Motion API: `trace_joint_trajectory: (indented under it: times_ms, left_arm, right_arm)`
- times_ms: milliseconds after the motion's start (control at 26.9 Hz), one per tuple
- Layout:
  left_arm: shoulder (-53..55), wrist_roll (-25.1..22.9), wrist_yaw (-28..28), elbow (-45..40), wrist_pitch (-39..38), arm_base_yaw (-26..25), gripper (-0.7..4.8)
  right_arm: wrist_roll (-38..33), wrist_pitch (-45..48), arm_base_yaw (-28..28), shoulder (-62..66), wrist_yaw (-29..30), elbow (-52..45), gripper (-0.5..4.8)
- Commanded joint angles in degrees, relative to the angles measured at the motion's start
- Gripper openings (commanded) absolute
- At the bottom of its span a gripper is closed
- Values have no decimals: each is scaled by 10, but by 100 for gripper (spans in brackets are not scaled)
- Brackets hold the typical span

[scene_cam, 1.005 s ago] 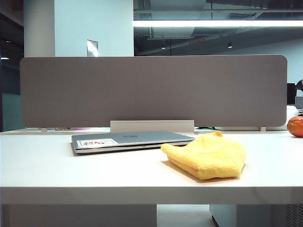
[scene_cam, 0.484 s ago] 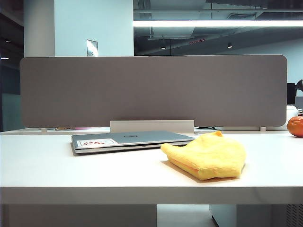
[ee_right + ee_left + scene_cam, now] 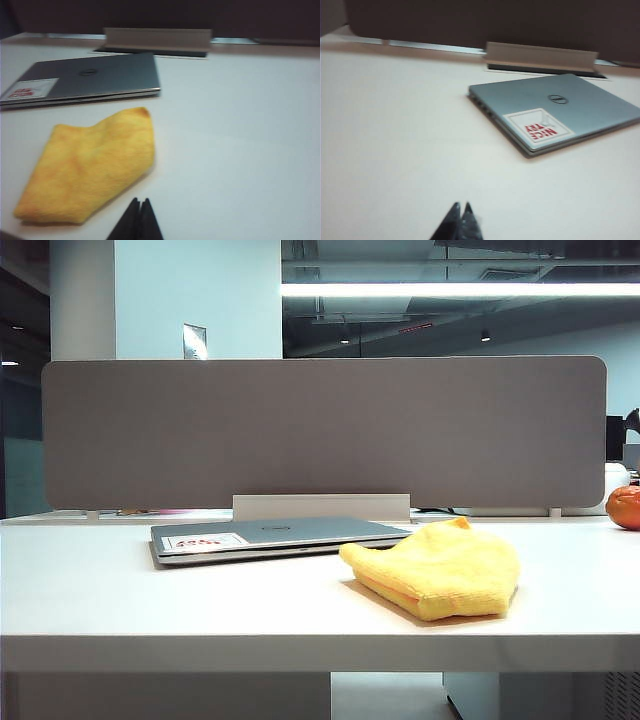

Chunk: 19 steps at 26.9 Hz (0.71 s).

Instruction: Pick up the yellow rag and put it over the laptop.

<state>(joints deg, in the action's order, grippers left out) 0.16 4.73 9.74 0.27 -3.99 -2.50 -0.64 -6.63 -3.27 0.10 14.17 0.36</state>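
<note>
Desk (image 3: 120,600): white, with a grey partition (image 3: 320,430) standing along its far edge; the exterior views show no difference from a second ago.
Laptop (image 3: 270,536): shut and flat at the far middle of the desk, white sticker with red marks on the lid, nothing lying on it.
Yellow rag (image 3: 435,568): folded heap on the desk, nearer the camera and to the right of the laptop, just beside its near right corner; whether it touches cannot be told.
Orange fruit (image 3: 624,507): far right edge, well apart from the rag.
Left gripper (image 3: 460,216): over bare desk on the laptop's side, jaws closed, empty.
Right gripper (image 3: 138,212): close by the rag's edge, jaws closed, empty.
Change: rag and laptop unmoved.
Judgement: task not begun; the right gripper seems better placed and would have to part its jaws first.
</note>
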Motion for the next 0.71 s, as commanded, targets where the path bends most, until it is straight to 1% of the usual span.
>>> trace_joint_trajectory:
  times_ms: [37, 74, 186, 298, 558, 707]
  left_arm:
    - [1, 0, 24, 3, 7, 0, -6]
    - [1, 0, 37, 3, 7, 0, -6]
    - [1, 0, 65, 4, 9, 0, -6]
    - [1, 2, 109, 9, 37, 0, -6]
    - [3, 2, 104, 73, 38, 0, -6]
    - [31, 2, 107, 112, 39, 0, -6]
  right_arm:
    - [-3, 9, 0, -1, 47, -3, -1]
    - [-6, 8, 0, -1, 65, -3, -1]
    - [-11, 5, 0, -1, 84, -3, -1]
    - [-11, -8, 0, -1, 87, -3, -1]
    - [-11, -8, 0, -1, 87, -2, -1]
    - [-10, -8, 0, -1, 87, -3, -1]
